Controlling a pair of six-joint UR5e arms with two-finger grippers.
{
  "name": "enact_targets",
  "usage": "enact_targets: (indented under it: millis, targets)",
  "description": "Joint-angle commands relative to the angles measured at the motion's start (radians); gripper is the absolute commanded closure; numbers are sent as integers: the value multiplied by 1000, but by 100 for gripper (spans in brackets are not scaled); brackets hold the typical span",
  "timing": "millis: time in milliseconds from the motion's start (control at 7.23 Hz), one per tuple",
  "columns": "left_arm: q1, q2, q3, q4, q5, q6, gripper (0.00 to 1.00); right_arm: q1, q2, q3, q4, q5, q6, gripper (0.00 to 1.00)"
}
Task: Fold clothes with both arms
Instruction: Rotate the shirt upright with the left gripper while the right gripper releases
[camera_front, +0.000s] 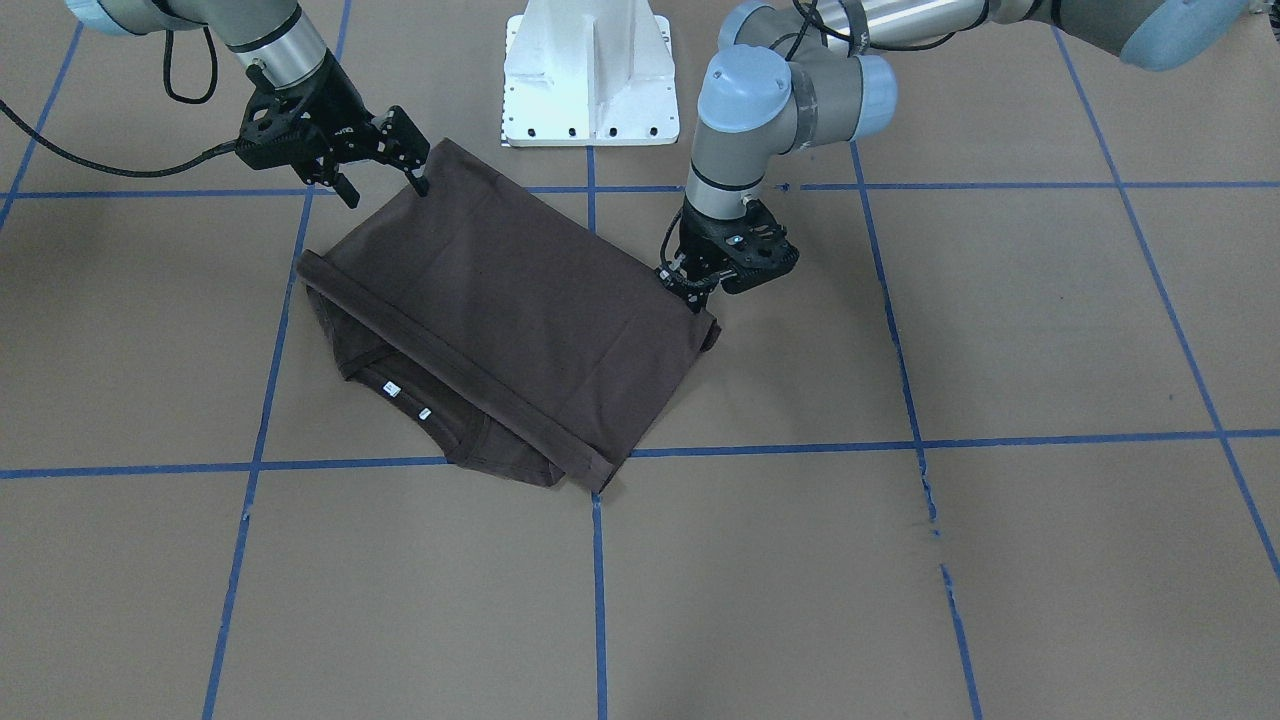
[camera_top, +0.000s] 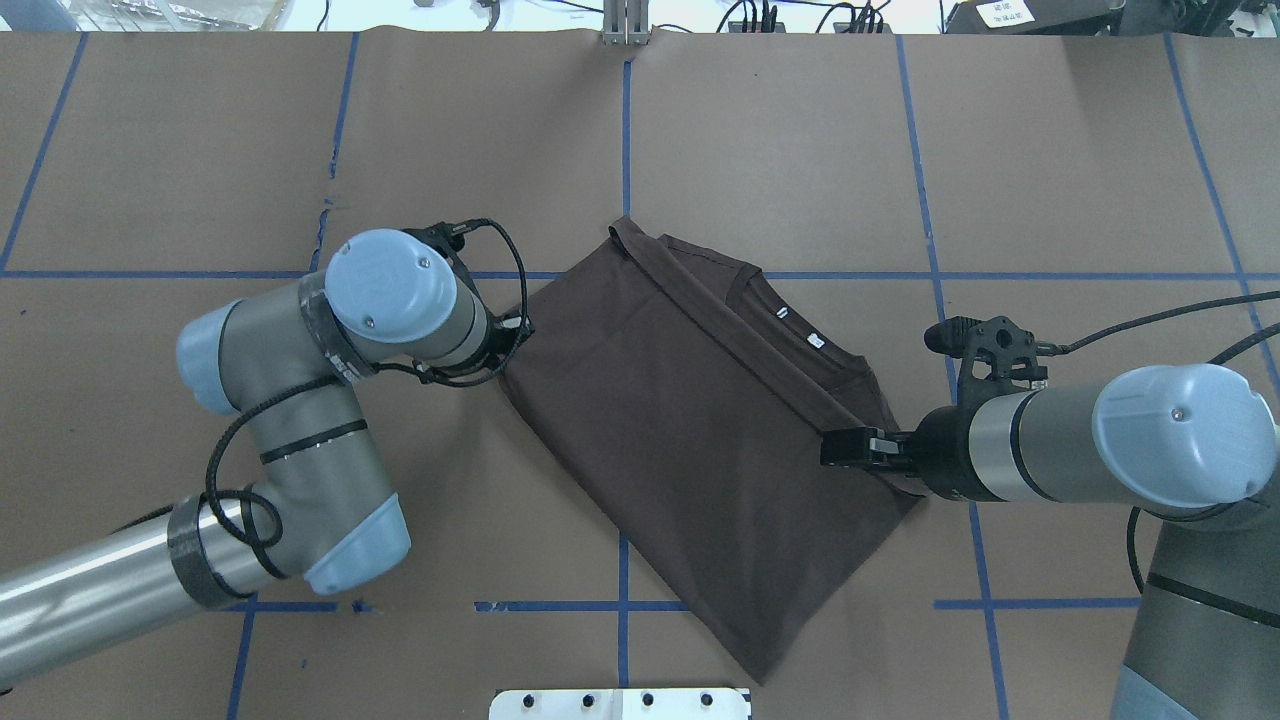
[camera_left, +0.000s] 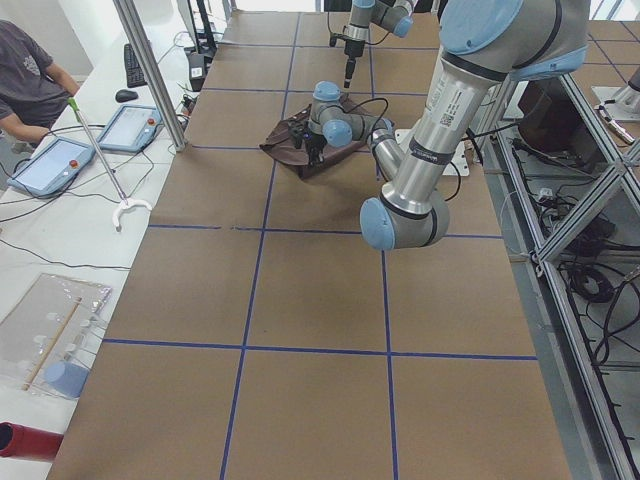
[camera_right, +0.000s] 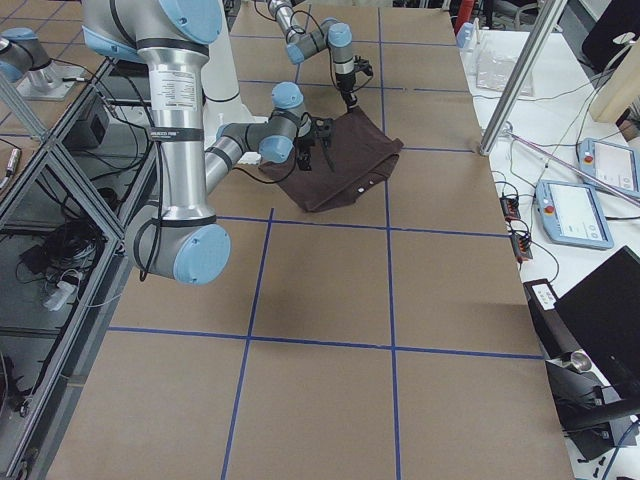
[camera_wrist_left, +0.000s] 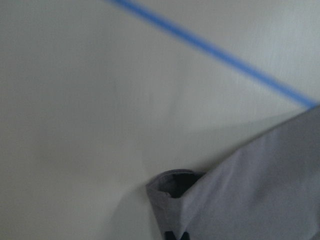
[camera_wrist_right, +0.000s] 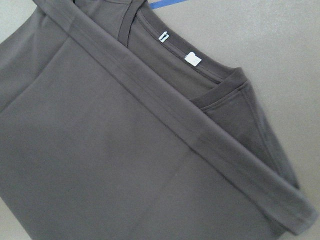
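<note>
One T-shirt (camera_front: 520, 300), dark brown and folded over itself, lies at centre frame on the brown table (camera_front: 900, 600), with two white labels (camera_front: 392, 389) showing at its lower-left collar. Two grippers stand at its upper corners. The left gripper (camera_front: 688, 290), right of centre, is clenched on the cloth edge, and the right gripper (camera_front: 384, 192), upper left, has its jaws spread with both fingers above the cloth. One white pedestal (camera_front: 590, 70) stands at top centre, behind.

The T-shirt (camera_front: 520, 300) is dark brown with white labels (camera_front: 392, 389); the table (camera_front: 1050, 330) is tan with blue grid lines (camera_front: 800, 450); arm caps (camera_front: 745, 85) are light blue.
</note>
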Motion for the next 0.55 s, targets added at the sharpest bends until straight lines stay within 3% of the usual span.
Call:
enact_targets:
  millis: [0,277,415]
  targets:
    - [-135,-98,249,-156,2,161,100,2,1,0,-3,-2,0,0]
    - [-187,-244,540,-385,72,276,100,6,3,-2,-7,-2,0,0]
    - [-206,-285,612,-468,91,299,100,11,4,-3,-9,0,0,0]
